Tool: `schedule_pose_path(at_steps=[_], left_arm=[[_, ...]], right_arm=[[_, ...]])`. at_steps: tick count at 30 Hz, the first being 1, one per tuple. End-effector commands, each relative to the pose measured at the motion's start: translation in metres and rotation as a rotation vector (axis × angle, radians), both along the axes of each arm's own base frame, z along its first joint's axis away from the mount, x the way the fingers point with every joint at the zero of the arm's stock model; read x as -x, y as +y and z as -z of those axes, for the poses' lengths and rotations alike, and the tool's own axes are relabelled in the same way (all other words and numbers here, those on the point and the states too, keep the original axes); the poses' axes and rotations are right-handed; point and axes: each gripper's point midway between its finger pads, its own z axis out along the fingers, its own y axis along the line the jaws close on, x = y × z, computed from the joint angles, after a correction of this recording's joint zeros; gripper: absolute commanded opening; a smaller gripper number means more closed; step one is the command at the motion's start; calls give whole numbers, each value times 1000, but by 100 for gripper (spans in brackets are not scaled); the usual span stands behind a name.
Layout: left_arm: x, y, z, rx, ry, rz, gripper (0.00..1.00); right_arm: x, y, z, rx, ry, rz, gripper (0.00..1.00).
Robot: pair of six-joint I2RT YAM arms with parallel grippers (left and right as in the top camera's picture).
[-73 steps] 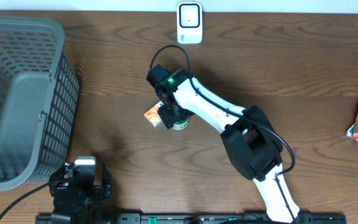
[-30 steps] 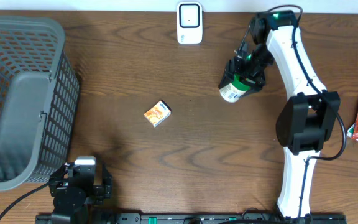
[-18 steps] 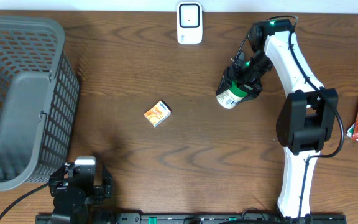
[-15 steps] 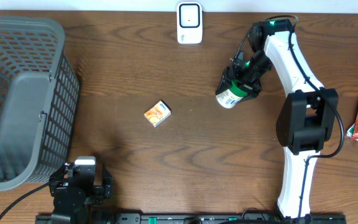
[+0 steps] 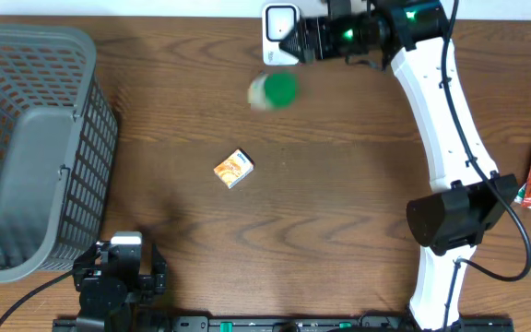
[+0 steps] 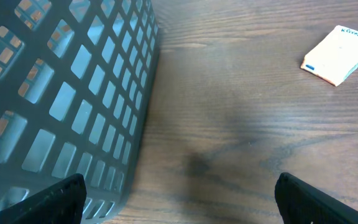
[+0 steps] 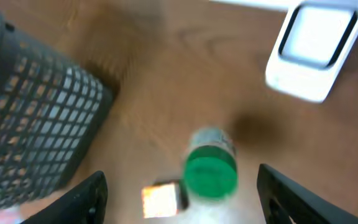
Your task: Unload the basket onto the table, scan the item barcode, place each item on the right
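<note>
Well, looks like a fumble. A moment back, had the green-capped bottle (image 5: 275,90) clamped in the right fingers (image 7: 89,196), well short of the scanner (image 5: 281,20). Now swung right up to the scanner, tips almost on it, and spread wide with nothing between them. Apparently let go of the bottle somewhere in that swing. Showing up as a blurred smear out past the tips, clear of them, green cap facing the wrist camera. Can't tell whether airborne or already rolling on the counter (image 5: 358,184).

Either way, not being held up to the scanner window, so probably no barcode read yet. Most likely needs a re-grab before any scan. Worth watching for a roll toward the small orange box (image 5: 233,169), further out beyond the tips in the same direction. Could also end up label-down, which would mean turning it after the pickup.

Left fingers (image 6: 55,199) parked wide and empty down by the basket (image 6: 73,93), same as before, so no help from that side.
</note>
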Motion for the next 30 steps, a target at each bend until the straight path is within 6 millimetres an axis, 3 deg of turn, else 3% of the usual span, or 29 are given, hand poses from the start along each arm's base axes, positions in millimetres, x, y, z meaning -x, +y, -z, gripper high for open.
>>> schedule_pose_path(at_steps=[1, 3, 8, 10, 17, 20, 27, 30], left_arm=[[0, 1, -1, 11, -6, -12, 95], [0, 1, -1, 11, -6, -12, 95], [0, 1, -1, 11, -6, -12, 95], [0, 1, -1, 11, -6, -12, 95], [0, 1, -1, 11, -6, -12, 95], [0, 1, -1, 11, -6, -12, 95], [0, 1, -1, 11, -6, -12, 95], [0, 1, -1, 11, -6, -12, 95]], right_arm=[[-20, 5, 14, 49, -62, 20, 71], [-8, 9, 30, 99, -6, 10, 71], [3, 16, 51, 328, -50, 17, 83], [13, 34, 53, 333, -58, -28, 85], [24, 61, 55, 324, -75, -74, 92], [22, 84, 72, 330, -89, -110, 99], [16, 131, 137, 478, -237, -313, 99], [2, 144, 162, 563, -341, -358, 99]])
